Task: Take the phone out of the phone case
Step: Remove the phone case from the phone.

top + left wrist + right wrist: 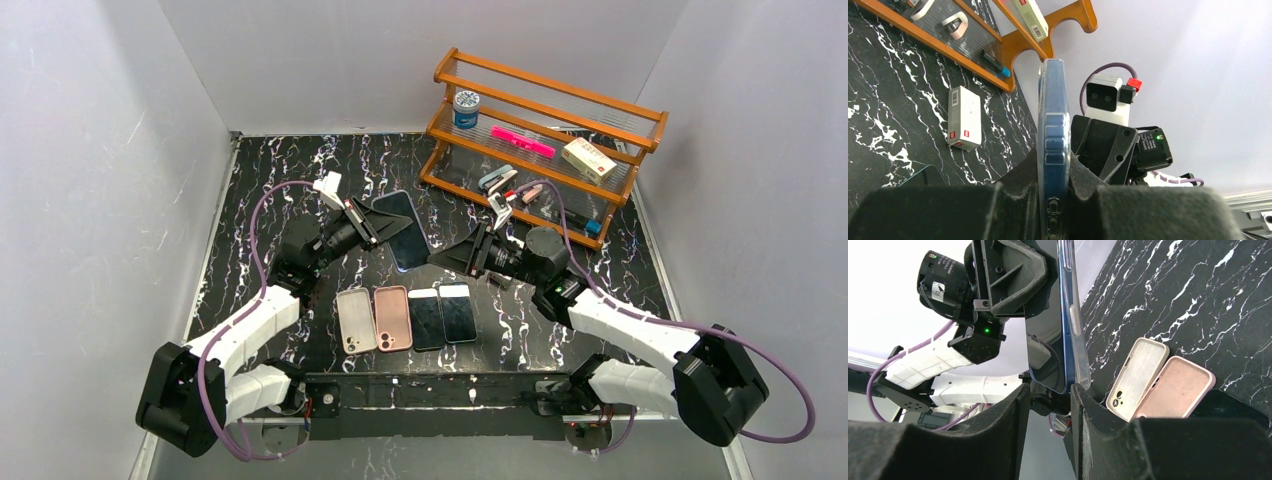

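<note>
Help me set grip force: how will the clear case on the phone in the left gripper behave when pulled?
The clear case looks thin and glossy, so its lip probably flexes and may slip from the right gripper. The phone inside looks rigid, so it likely won't bend in the left gripper.

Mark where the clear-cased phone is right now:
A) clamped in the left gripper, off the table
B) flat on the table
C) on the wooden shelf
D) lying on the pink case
A: the left gripper is shut on the clear-cased phone, its fingers pinching both faces and holding it above the table.
</note>
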You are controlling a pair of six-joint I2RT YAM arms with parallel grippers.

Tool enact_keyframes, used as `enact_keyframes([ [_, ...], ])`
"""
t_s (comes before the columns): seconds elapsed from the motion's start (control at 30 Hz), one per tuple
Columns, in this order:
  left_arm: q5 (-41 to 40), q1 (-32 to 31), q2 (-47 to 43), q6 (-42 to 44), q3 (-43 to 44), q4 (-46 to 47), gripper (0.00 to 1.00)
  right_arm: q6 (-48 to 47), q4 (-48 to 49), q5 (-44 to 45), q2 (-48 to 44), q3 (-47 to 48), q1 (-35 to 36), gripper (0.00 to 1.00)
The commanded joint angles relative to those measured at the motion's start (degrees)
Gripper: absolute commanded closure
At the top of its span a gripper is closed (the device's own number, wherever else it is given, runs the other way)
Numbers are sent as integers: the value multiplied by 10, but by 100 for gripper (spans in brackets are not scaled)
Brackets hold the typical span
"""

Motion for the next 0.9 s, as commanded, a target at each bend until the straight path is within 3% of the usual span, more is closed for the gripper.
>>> enact_keyframes([
  [0.0,17,-41,-16,-57,19,82,100,9,75,-17,20,21,7,57],
  [0.53,32,-98,-6,-101,25,144,100,-10,118,-23,73,40,7,56],
  [0.87,70,-124,9,-72,21,146,100,0,154,-37,108,75,6,57],
])
